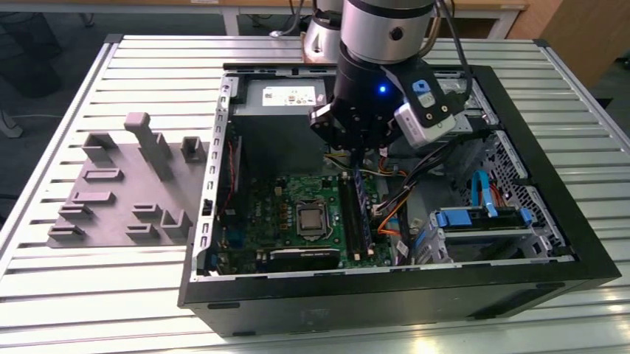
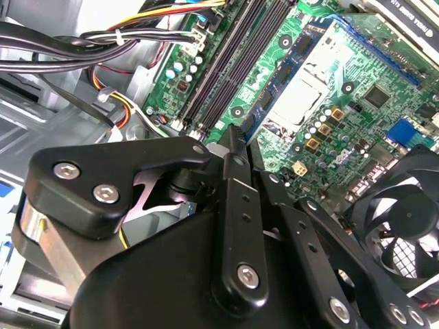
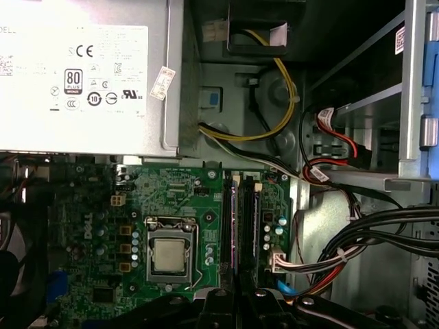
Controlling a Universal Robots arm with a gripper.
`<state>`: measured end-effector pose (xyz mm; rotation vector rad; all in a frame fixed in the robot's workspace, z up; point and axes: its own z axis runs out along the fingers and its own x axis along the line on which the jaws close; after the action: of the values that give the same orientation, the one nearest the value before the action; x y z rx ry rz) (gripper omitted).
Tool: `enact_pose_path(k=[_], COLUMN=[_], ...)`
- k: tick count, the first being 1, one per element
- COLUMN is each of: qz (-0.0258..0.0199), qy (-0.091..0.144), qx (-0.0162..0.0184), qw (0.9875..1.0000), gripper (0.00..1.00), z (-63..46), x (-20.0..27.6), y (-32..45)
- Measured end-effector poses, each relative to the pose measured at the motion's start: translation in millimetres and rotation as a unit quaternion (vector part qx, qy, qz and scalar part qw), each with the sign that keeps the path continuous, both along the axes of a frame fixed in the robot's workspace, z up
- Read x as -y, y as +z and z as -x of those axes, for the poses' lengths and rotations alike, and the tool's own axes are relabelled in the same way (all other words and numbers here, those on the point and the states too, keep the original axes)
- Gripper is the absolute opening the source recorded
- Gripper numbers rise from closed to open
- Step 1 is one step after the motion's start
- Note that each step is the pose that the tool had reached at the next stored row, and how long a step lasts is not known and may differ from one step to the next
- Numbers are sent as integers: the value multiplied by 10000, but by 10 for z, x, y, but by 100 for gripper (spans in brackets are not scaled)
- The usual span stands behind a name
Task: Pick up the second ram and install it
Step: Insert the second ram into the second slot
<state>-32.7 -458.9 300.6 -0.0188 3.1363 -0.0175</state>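
While hanging at 3 o'clock of the grey fixture tray [image 1: 108, 184], past the processor [image 1: 310, 217], holds the gripper [image 1: 359, 144] at 12 o'clock of the second ram [image 1: 361, 217], upright above the slots. Cannot tell the grip. Probably seating next; calls for even downward pressure.

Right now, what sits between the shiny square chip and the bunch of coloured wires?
In the first wrist view, the long black memory slots stand between the silver square processor and the coloured wire bundle.

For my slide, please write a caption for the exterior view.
Robot arm's gripper hangs over the motherboard inside an open computer case, beside a grey fixture tray.
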Motion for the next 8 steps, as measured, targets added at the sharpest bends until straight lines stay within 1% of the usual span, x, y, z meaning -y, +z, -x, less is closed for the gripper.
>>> enact_pose_path(k=[6,8], qz=[0,0], qy=[-48,-62], qx=[-55,-58], qw=[10000,10000], gripper=[14,14], z=[-21,-21], x=[0,0], y=[-49,-56])
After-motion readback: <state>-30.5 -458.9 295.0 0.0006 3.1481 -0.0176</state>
